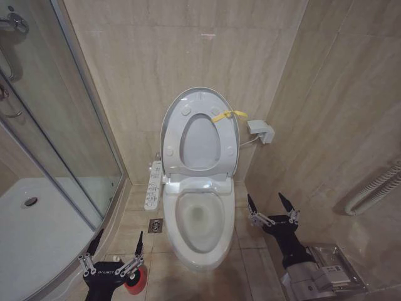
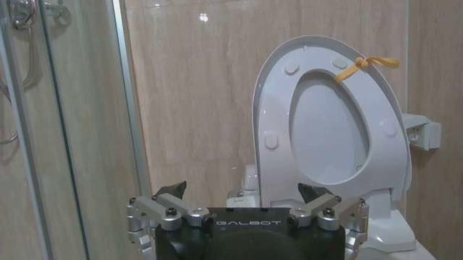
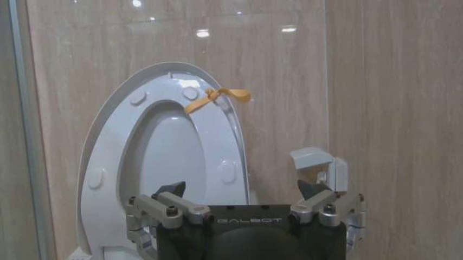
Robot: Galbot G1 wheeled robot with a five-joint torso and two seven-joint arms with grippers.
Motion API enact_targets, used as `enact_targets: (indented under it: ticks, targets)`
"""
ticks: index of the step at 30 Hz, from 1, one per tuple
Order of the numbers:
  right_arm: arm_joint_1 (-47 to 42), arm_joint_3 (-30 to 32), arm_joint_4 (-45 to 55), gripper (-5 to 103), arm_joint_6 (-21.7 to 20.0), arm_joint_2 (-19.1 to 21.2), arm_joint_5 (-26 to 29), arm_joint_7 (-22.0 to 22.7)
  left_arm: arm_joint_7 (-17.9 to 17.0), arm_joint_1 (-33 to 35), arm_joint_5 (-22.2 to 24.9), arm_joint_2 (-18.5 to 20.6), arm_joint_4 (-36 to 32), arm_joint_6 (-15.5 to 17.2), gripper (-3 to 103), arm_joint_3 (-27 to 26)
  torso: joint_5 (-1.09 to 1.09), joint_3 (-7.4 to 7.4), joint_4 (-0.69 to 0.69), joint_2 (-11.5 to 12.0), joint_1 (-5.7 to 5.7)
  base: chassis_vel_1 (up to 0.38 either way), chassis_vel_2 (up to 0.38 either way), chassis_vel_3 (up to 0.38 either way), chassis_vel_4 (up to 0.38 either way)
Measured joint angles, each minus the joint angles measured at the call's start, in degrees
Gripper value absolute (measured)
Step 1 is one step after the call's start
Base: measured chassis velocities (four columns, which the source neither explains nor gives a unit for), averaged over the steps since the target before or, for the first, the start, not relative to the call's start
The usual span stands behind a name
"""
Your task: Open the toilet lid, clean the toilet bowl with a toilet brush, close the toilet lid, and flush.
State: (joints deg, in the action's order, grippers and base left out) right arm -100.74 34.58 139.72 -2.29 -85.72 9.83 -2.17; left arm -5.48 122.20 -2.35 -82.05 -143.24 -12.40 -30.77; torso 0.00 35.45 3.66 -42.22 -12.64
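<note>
The toilet lid (image 1: 200, 141) stands upright against the back wall, with the ring-shaped seat (image 1: 172, 135) raised against it and a yellow tag (image 1: 229, 115) at the rim. Below it the white toilet bowl (image 1: 202, 237) lies uncovered, with a small water pool at its bottom. My left gripper (image 1: 121, 233) hangs open low on the left of the toilet, right above a red round holder (image 1: 136, 280). The toilet brush is hidden. My right gripper (image 1: 265, 196) is open beside the bowl's right side. The wrist views show the left gripper (image 2: 240, 187) and the right gripper (image 3: 240, 185) facing the raised lid (image 2: 329, 130) (image 3: 162, 146).
A glass shower enclosure (image 1: 56, 125) with a white tray fills the left. A control panel (image 1: 153, 185) sticks out at the toilet's left, above a floor drain (image 1: 155, 225). A small white wall box (image 1: 261, 130) and a ribbed hose (image 1: 376, 188) are on the right wall.
</note>
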Motion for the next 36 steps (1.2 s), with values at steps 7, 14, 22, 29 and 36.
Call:
enact_targets:
  ticks: [7, 14, 22, 29, 36]
  targets:
    - [0.0, 0.0, 0.0, 100, 0.0, 0.0, 0.0, 0.0, 0.0, 0.0, 0.0, 0.0, 0.0, 0.0, 100, 0.0, 0.00, 0.00, 0.00, 0.0, 0.00, 0.000, 0.000, 0.000, 0.000]
    - [0.0, 0.0, 0.0, 100, 0.0, 0.0, 0.0, 0.0, 0.0, 0.0, 0.0, 0.0, 0.0, 0.0, 100, 0.0, 0.00, 0.00, 0.00, 0.0, 0.00, 0.000, 0.000, 0.000, 0.000]
    - [0.0, 0.0, 0.0, 100, 0.0, 0.0, 0.0, 0.0, 0.0, 0.0, 0.0, 0.0, 0.0, 0.0, 100, 0.0, 0.00, 0.00, 0.00, 0.0, 0.00, 0.000, 0.000, 0.000, 0.000]
    - [0.2, 0.4, 0.0, 100, -0.8, 0.0, 0.0, -0.1, 0.0, 0.0, 0.0, 0.0, 0.0, 0.0, 100, 0.0, 0.00, 0.00, 0.00, 0.0, 0.00, 0.000, 0.000, 0.000, 0.000]
    - [2.1, 4.7, 0.4, 100, -9.2, 0.4, 2.0, -0.8, 0.0, 0.0, 0.0, 0.0, 0.0, 0.0, 100, 0.0, 0.00, 0.00, 0.00, 0.0, 0.00, 0.000, 0.000, 0.000, 0.000]
